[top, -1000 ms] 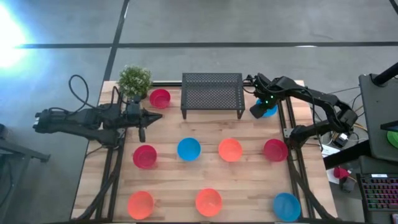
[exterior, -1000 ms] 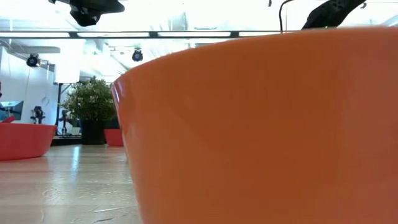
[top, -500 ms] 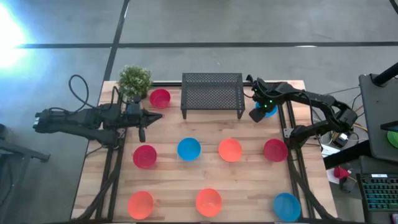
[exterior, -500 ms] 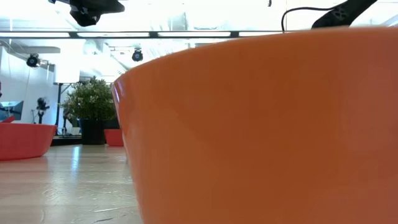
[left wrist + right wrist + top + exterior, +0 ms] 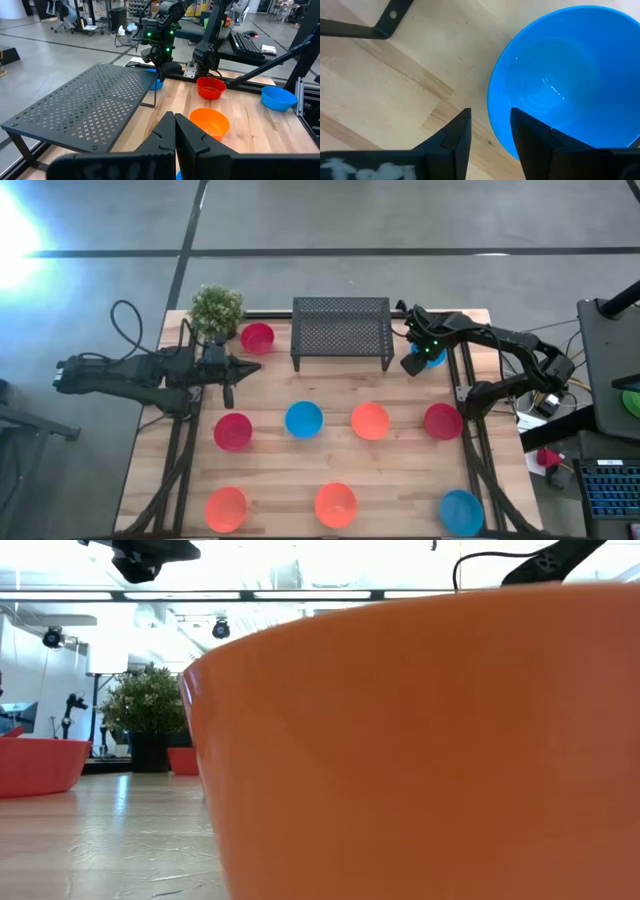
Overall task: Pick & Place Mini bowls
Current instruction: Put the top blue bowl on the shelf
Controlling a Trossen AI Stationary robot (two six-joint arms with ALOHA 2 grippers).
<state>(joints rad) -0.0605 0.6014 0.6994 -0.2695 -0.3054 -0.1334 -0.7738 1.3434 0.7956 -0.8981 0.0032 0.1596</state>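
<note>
Nearest the table's front edge sit two orange bowls and a blue one. Beyond the middle row, beside the rack, the right gripper straddles the blue bowl's rim, fingers parted, seemingly not yet clamped. Left gripper waits closed near the plant.

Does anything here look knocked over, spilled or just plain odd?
Nothing stands out. The mini bowls all sit upright and apart on the table. The right gripper straddles the rim of a blue bowl beside the black rack.
</note>
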